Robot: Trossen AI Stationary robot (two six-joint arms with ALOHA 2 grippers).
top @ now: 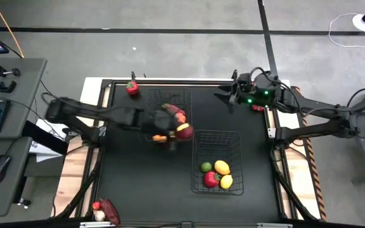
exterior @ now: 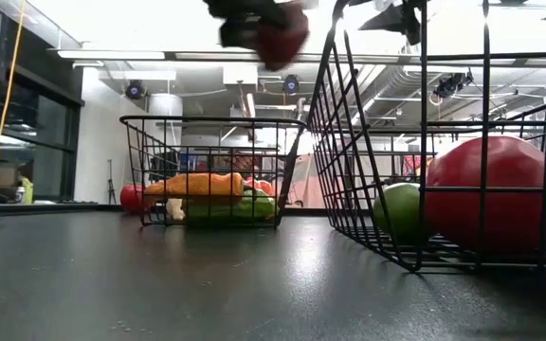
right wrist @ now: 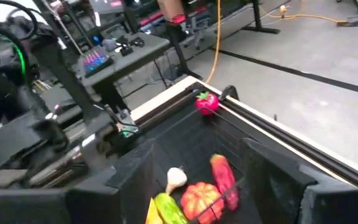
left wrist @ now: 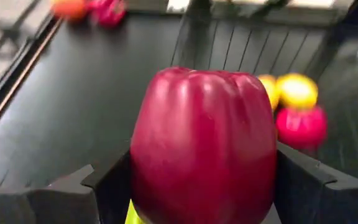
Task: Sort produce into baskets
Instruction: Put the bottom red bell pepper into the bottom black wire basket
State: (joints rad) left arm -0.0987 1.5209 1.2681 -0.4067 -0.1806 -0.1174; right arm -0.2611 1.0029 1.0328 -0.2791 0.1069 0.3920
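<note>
L gripper [top: 184, 132] is sitting mid-frame in the high view, over the near edge of the upper basket [top: 170, 96], fingers clamped on a dark red bell pepper [left wrist: 204, 146] and holding it off the table. R gripper [top: 228, 99] is waiting upper right of center, jaws parted w/ nothing between them. Lower basket [top: 233, 136] is holding green, yellow & red pieces. A red piece [top: 132, 87] is lying upper left on the mat.

Bright ceiling glare, motion-blurred left wrist view
</note>
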